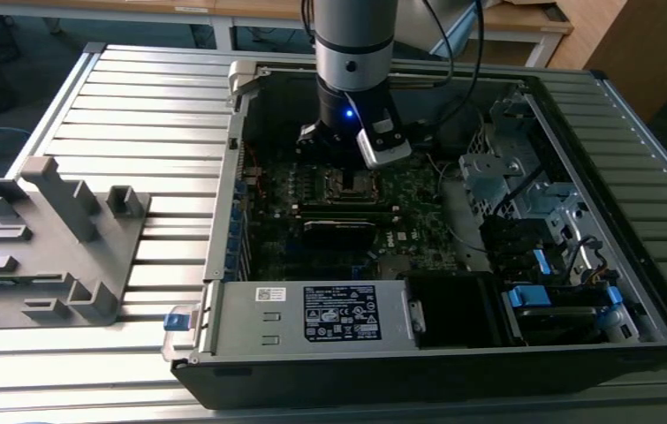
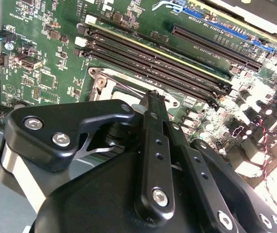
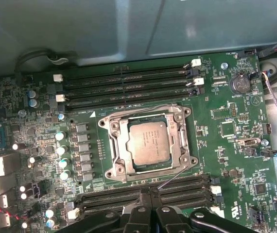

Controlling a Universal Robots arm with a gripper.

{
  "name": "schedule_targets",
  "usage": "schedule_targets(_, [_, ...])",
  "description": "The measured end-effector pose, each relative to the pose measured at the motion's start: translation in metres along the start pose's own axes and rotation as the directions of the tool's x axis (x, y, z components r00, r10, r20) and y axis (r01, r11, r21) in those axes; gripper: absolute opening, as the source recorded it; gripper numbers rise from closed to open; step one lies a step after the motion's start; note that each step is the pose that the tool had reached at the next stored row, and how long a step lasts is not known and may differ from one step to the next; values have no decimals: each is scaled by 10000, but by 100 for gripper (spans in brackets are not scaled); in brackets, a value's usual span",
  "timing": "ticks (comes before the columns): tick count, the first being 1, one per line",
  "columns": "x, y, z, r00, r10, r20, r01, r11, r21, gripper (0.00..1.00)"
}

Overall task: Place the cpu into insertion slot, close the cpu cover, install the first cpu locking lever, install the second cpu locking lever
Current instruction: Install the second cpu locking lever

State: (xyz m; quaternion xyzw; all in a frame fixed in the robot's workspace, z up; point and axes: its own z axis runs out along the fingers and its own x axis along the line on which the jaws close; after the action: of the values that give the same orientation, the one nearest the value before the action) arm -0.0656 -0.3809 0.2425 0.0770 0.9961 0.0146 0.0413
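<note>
Already the cpu sat in the insertion slot under the lowered cpu cover, so the narrow, empty end effector needed to press a thin locking lever squarely.

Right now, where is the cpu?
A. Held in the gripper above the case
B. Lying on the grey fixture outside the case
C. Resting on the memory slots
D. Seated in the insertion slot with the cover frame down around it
D. In the first wrist view the cpu lies flat inside the insertion slot, with the cpu cover framing its grey top, and a thin lever wire slants off one corner.
</note>
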Motion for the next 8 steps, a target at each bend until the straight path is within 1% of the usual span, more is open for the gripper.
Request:
schedule_targets(3, [1,-1,3,10000,0,0,0,10000,-1,11])
schedule_targets(8, [3,-1,27,10000,0,0,0,10000,-1,11])
